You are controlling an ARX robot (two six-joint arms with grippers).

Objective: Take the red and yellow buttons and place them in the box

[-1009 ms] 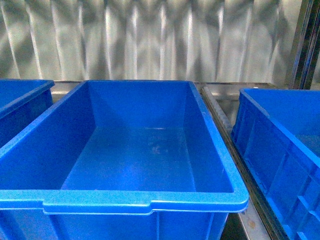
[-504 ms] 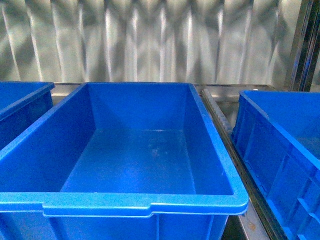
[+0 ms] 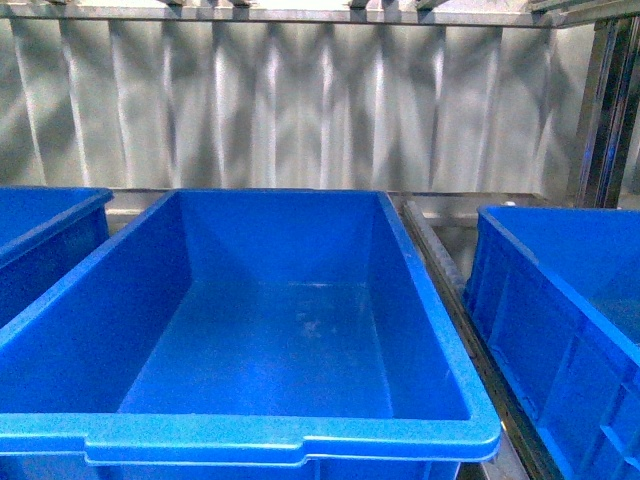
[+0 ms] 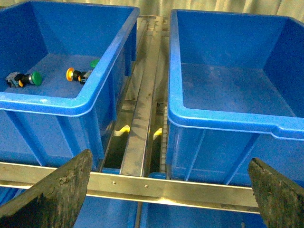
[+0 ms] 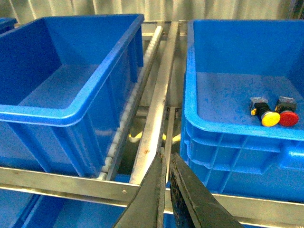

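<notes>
From the front camera I get three blue bins and no arm: the middle bin (image 3: 290, 440) fills most of the view with a bare floor, the left bin (image 3: 50, 215) and the right bin (image 3: 560, 290) show only as walls and rims, and a corrugated metal wall (image 3: 300, 100) stands behind them. No button shows here.

The wrist cameras give me what that view lacks. Ahead of my left gripper (image 4: 166, 190), in the bin (image 4: 71, 102) on one side of the metal rail (image 4: 142, 118), I see a yellow-capped button (image 4: 76, 74) lying on its side, a green-capped button (image 4: 23, 78) apart from it, and a second green cap (image 4: 94, 63) peeking just behind the yellow one. The bin (image 4: 228, 126) on the other side of the rail shows a bare floor. The left fingers (image 4: 52, 190) stand far apart, at the two edges of the picture, so that gripper is spread wide.

Ahead of my right gripper (image 5: 167, 190), the nearer bin (image 5: 237, 142) holds a yellow button (image 5: 265, 114) and a red button (image 5: 287, 113), side by side and nearly touching, caps toward the near wall. The right fingers (image 5: 152, 194) are almost together, only a thin slit between them, holding nothing. They sit over the rail gap (image 5: 156, 109), short of the bin rim, with open space above both bins.
</notes>
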